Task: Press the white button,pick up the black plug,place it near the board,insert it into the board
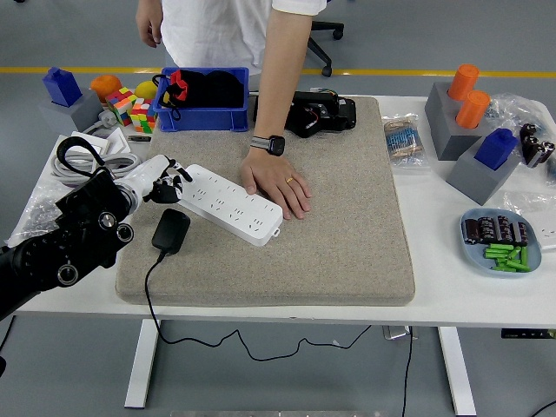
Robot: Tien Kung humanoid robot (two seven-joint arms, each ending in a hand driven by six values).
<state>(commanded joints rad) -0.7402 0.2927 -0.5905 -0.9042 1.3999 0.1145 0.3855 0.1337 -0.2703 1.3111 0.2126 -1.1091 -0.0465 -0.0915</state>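
Observation:
A white power strip [231, 204] lies slanted on the grey felt mat [347, 234]. A person's hand [276, 184] rests flat on its right end. The black plug [171, 231] lies on the mat just below the strip's left end, its cable running off the front edge. My left hand [163, 185] has black fingers [159, 190] loosely curled at the strip's left end, touching or just above it, holding nothing. Whether a fingertip is on the white button I cannot tell. My right hand is out of view.
A blue bin [203, 99] and a black device [320, 113] stand at the mat's back. Coiled white cable [87, 161] and colourful cubes [132, 109] are at left. Grey blocks with orange and blue pieces [469, 117] and a tray of parts [501, 241] are at right.

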